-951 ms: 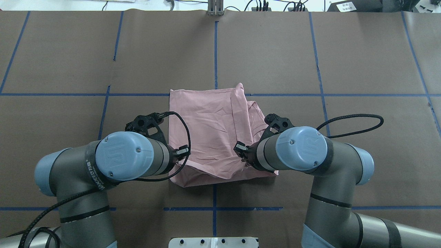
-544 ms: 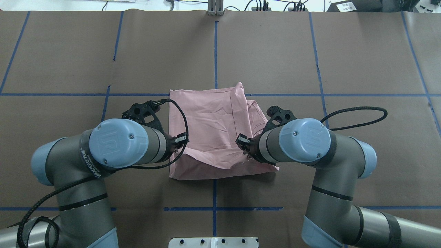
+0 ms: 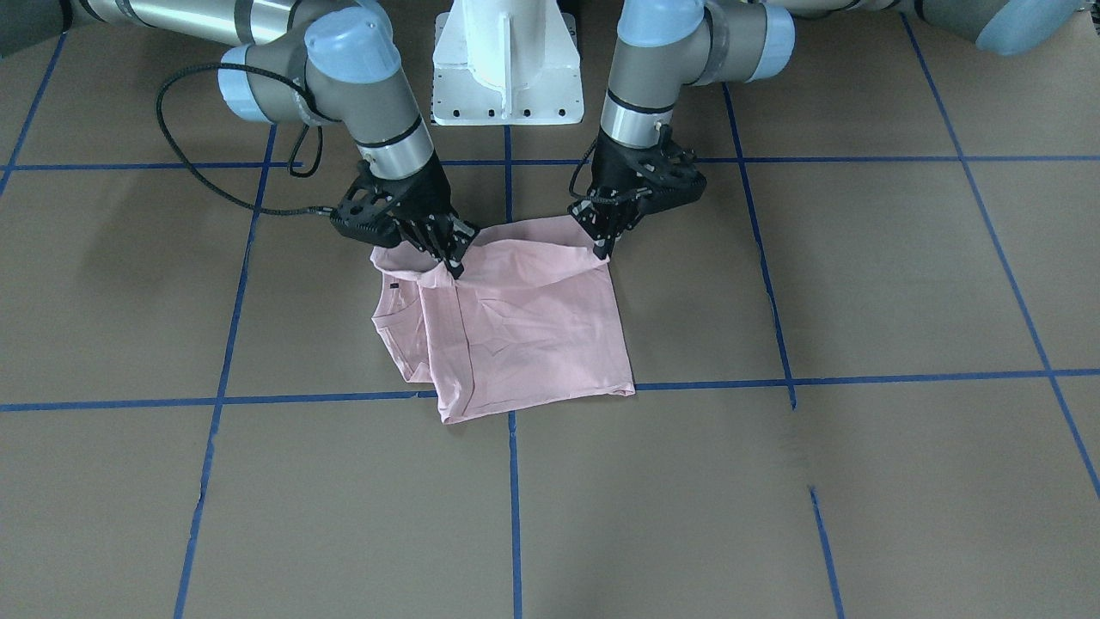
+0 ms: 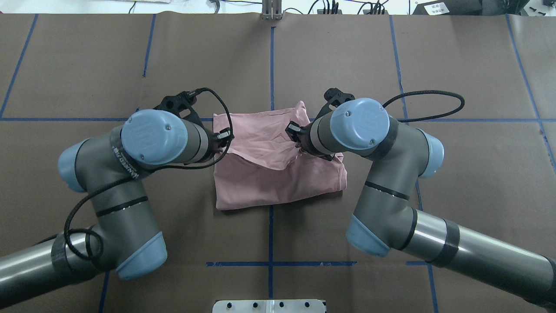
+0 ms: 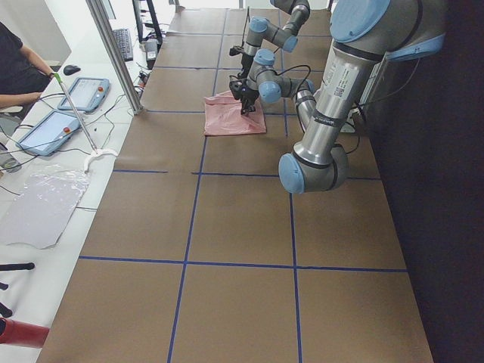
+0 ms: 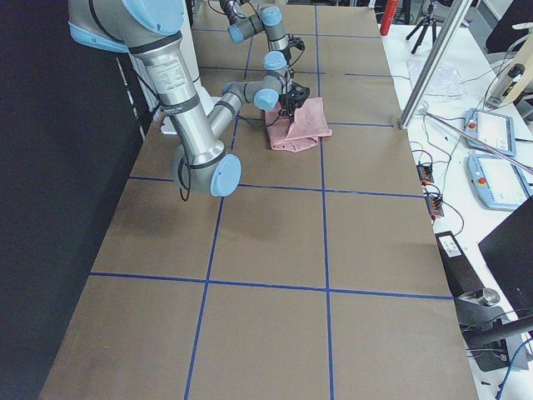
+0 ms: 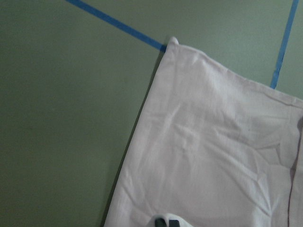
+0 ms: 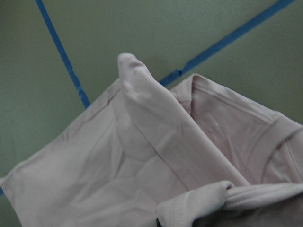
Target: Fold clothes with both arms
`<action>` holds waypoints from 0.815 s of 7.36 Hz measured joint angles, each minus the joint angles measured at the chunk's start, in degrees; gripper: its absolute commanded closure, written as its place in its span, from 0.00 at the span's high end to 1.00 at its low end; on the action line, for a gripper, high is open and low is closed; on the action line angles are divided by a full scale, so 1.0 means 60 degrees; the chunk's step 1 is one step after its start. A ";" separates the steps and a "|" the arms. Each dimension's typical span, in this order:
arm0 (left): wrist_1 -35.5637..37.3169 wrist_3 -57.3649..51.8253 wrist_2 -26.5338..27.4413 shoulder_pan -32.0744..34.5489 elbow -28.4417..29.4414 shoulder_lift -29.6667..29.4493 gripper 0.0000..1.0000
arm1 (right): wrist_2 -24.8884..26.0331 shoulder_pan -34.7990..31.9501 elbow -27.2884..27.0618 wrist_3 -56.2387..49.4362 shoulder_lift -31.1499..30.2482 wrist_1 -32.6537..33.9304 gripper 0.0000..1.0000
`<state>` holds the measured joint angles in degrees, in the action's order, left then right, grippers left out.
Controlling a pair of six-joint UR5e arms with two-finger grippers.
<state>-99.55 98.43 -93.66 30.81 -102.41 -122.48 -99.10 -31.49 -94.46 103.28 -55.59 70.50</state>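
The pale pink T-shirt (image 4: 278, 178) lies part-folded on the brown table, with its near edge lifted; it also shows in the front view (image 3: 524, 335). My left gripper (image 4: 223, 137) is shut on the lifted edge's left corner, on the right of the front view (image 3: 601, 248). My right gripper (image 4: 296, 134) is shut on bunched cloth at the right side, on the left of the front view (image 3: 451, 262). A small black sleeve tag (image 3: 394, 284) shows. The left wrist view shows flat cloth (image 7: 213, 156); the right wrist view shows a raised fold (image 8: 156, 142). The print is hidden.
The white pedestal base (image 3: 507, 60) stands behind the shirt on the robot's side. Blue tape lines (image 4: 271, 65) grid the brown table. A black cable (image 4: 428, 106) loops right of the right wrist. An aluminium post (image 4: 271, 8) stands at the far edge.
Both grippers have carried the shirt's near edge away from the robot, over the rest of the shirt. The visible shirt is now shorter front to back.
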 measured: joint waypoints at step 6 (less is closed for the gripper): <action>-0.1725 -0.1610 -0.0060 0.1378 0.2313 -0.0685 1.00 | -0.0102 -0.1628 0.4148 -0.0883 0.2361 -0.1176 1.00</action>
<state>-109.90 88.77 -94.02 39.08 -88.53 -126.59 -99.71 -41.26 -69.57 97.98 -41.42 63.45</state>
